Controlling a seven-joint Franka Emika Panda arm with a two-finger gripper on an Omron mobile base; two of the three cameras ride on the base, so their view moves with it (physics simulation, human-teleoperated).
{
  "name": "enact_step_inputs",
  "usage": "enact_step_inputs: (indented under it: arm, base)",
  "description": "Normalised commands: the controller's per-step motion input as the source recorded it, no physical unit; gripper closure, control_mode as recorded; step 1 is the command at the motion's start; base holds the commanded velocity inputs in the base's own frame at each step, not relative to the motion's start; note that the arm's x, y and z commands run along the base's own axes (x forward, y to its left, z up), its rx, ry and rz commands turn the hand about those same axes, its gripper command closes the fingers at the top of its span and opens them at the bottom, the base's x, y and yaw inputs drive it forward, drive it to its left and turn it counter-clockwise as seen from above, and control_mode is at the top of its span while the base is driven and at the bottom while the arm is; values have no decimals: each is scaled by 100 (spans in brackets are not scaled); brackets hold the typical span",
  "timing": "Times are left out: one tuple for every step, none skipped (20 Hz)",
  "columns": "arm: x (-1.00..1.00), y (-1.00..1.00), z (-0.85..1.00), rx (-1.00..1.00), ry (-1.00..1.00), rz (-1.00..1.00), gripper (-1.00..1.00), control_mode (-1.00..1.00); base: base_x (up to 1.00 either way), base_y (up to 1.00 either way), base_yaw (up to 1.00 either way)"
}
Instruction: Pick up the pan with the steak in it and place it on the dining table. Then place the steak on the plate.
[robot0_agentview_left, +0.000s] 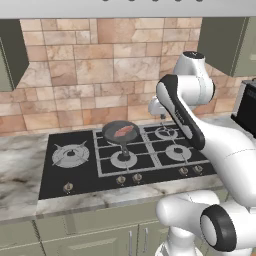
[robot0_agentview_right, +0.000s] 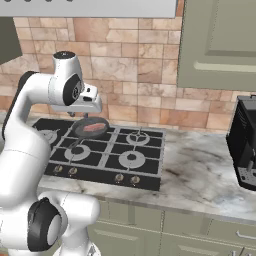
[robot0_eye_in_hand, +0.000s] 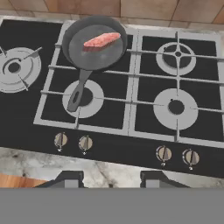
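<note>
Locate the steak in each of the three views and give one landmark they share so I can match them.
Left base view: the steak lies in the pan, centre of the picture, on a rear burner.
Right base view: upper left of centre, in the pan under the arm's wrist.
Hand view: top, left of centre, in the pan.
Shared landmark: the black gas hob, with the pan's handle pointing toward the knobs.

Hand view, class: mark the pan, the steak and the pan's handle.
pan (robot0_eye_in_hand: 94, 54): hand view, bare dark floor below the meat.
steak (robot0_eye_in_hand: 101, 40): hand view, middle of the slab.
pan's handle (robot0_eye_in_hand: 78, 91): hand view, midway along the grip.
</note>
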Motion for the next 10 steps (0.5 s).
enact_step_inputs:
  arm:
    - [0, 0, 1, 0, 0, 0, -100, -100]
    - [0, 0, 0, 0, 0, 0, -100, -100]
    - [0, 0, 0, 0, 0, 0, -100, -100]
    - [0, 0, 0, 0, 0, 0, -100, -100]
    - [0, 0, 0, 0, 0, 0, -100, -100]
    - [0, 0, 0, 0, 0, 0, -100, -100]
    - [0, 0, 0, 0, 0, 0, -100, -100]
    - [0, 0, 0, 0, 0, 0, -100, -100]
    - [0, 0, 0, 0, 0, 0, -100, -100]
    - [0, 0, 0, 0, 0, 0, -100, -100]
  base:
    - [0, 0, 0]
    - [0, 0, 0]
    - [0, 0, 0]
    - [0, 0, 0]
    - [0, 0, 0]
    - [0, 0, 0]
    - [0, 0, 0]
    - [0, 0, 0]
    - [0, 0, 0]
    - [0, 0, 0]
